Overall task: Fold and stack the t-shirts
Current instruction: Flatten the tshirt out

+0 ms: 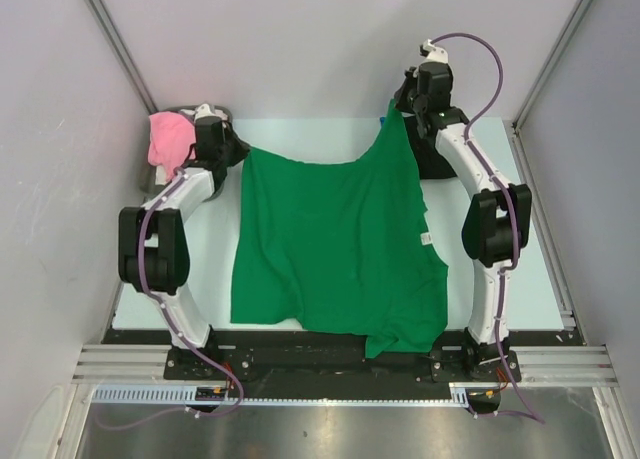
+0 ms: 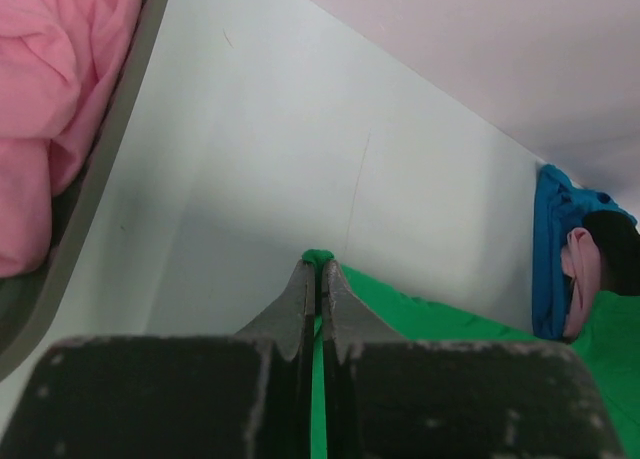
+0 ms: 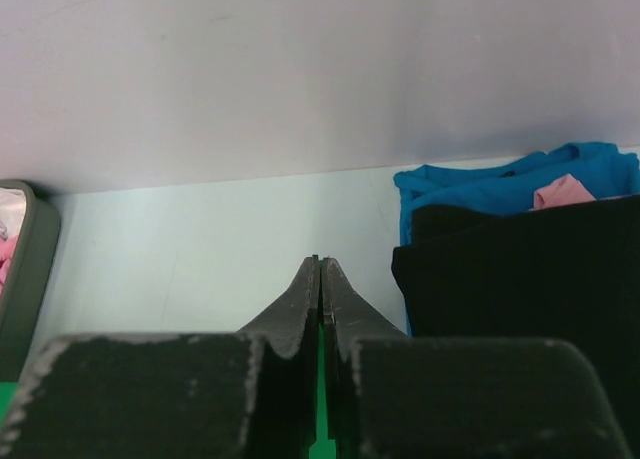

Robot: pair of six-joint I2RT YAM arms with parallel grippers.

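A bright green t-shirt (image 1: 330, 249) lies spread over the table, its white label (image 1: 427, 238) near the right edge. My left gripper (image 1: 243, 151) is shut on its far left corner; in the left wrist view green cloth (image 2: 318, 256) pokes out past the tips (image 2: 320, 266). My right gripper (image 1: 398, 109) is shut on the far right corner and holds it raised into a peak; green cloth (image 3: 322, 379) shows between its jaws (image 3: 320, 264). A pink t-shirt (image 1: 170, 139) lies bunched at the far left. Folded black (image 3: 520, 279) and blue (image 3: 500, 184) t-shirts are stacked at the far right.
The pink t-shirt sits in a dark grey tray (image 2: 100, 179) at the back left corner. A bit of pink cloth (image 3: 560, 191) shows within the right stack. White walls close in the table on three sides. The green shirt's near hem hangs over the front edge (image 1: 400, 339).
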